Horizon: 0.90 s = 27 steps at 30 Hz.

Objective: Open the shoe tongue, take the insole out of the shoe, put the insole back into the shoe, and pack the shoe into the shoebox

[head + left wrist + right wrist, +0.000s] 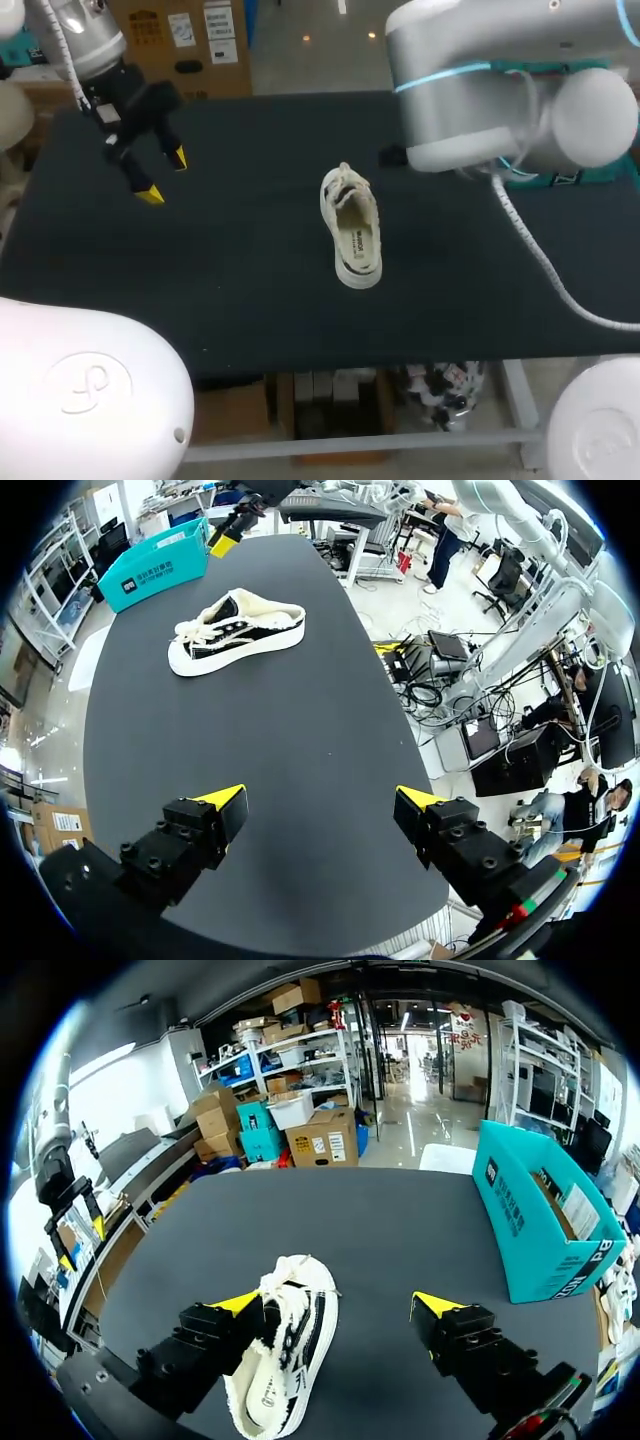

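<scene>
Shoe point(352, 228) is sitting on its sole in the middle of the bench point(230, 280), insole point(361, 240) lying inside. Left pincer point(322, 800) is hanging wide open over the far left corner, holding nothing, well apart from the shoe. Right pincer point(336, 1305) is hovering above the shoe with fingers spread wide, gripping nothing; the shoe is showing just beside one finger. Teal shoebox point(540, 1215) is standing near the far right edge.
</scene>
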{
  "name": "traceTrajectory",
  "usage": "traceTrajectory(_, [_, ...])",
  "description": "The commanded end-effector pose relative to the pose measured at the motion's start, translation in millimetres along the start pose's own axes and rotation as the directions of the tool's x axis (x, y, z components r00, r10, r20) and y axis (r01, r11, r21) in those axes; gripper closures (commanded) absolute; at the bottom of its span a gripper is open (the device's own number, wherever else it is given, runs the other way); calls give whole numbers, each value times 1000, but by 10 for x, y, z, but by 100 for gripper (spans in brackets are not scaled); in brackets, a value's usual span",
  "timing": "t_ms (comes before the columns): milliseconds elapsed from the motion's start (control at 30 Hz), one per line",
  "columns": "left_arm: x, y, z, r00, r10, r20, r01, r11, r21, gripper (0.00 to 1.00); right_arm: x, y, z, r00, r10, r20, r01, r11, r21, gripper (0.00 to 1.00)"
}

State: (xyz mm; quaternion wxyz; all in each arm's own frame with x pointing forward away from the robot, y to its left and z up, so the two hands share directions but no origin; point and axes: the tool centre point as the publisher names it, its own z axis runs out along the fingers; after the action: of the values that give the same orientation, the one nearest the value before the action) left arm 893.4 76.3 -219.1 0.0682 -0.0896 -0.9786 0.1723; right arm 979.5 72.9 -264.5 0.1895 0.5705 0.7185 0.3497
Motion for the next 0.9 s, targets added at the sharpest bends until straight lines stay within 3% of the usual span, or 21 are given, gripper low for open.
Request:
traceTrajectory(33, [-18,2,-5,1000,0,-5,0,1000,0,0,73,-55,-20,975,-93,200,-44,806,590,0])
traceTrajectory(200, [-18,2,-5,1000,0,-5,0,1000,0,0,30,-185,-26,957,-117,267,-71,795,603,0])
traceTrajectory(400, [-18,2,-5,1000,0,-5,0,1000,0,0,39,-307,-59,948,-139,287,-71,786,615,0])
traceTrajectory(633, [-18,2,-5,1000,0,-5,0,1000,0,0,13,-403,-56,969,-75,237,-85,797,598,0])
traceTrajectory(900, [-18,2,-5,1000,0,-5,0,1000,0,0,114,-604,9,973,-74,217,-77,788,611,0])
